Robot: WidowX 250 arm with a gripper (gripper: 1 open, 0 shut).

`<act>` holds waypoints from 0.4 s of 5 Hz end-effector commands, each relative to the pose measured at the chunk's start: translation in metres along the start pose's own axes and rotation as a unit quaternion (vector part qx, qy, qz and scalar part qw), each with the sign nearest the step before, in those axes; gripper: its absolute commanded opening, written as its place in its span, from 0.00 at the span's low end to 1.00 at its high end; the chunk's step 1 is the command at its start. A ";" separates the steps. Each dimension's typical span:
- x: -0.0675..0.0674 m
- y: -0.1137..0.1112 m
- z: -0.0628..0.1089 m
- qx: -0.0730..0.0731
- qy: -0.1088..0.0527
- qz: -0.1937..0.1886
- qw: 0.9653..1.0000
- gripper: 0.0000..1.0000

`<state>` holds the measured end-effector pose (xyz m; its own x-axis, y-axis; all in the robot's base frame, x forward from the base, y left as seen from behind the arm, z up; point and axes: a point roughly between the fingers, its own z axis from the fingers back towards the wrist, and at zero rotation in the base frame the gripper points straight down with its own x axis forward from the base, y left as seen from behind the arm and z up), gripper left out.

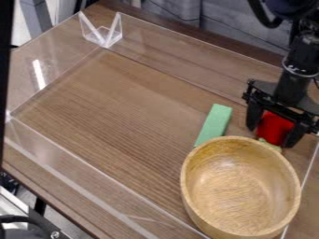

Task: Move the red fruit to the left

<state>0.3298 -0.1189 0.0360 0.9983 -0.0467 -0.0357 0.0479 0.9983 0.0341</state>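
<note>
The red fruit (275,129) is flanked by the spread fingers of the pincer (277,119), parted around it at the table's (110,114) right side, just beyond the bowl (197,191) and near the green block (214,124). The jaws are presumably placed astride the fruit so that it can be gripped for the trip left. Its leafy end appears pointed toward the bowl; its long axis, partly hidden by the fingers, cannot be told.
</note>
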 end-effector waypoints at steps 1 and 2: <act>0.011 -0.004 0.004 0.001 -0.016 0.012 1.000 1.00; 0.021 -0.007 0.002 0.002 -0.023 0.029 0.999 1.00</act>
<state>0.3404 -0.1226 0.0210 0.9989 0.0173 -0.0429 -0.0150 0.9985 0.0533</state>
